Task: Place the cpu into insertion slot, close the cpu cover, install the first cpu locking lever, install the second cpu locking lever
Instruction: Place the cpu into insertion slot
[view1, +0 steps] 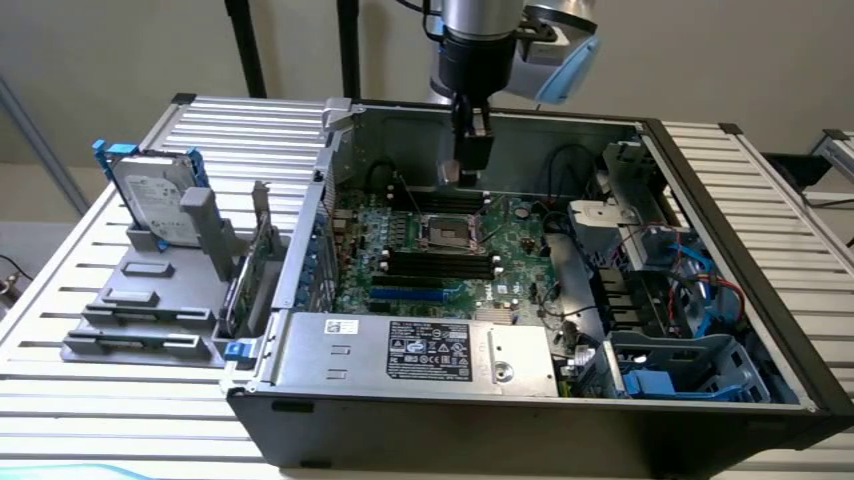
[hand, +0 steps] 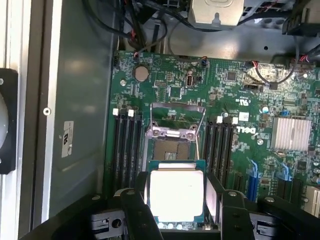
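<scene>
My gripper (hand: 178, 202) is shut on the cpu (hand: 176, 194), a flat square chip with a pale metal face, held by its two sides between the black fingers (hand: 136, 207). It hangs above the green motherboard (hand: 225, 95), just short of the insertion slot (hand: 171, 150), a dark square socket with a grey rim. The cpu cover (hand: 176, 119) stands swung up at the socket's far side. In the exterior view the gripper (view1: 467, 172) hangs inside the open computer case, above and slightly behind the insertion slot (view1: 447, 235).
Black memory slots (hand: 126, 145) flank the socket on both sides. A silver heatsink (hand: 291, 134) and cables (hand: 150, 30) sit nearby. The case walls (view1: 627, 135) enclose the board; a power supply (view1: 414, 350) lies in front. A hard drive (view1: 150, 195) stands on the slatted table at the exterior view's left.
</scene>
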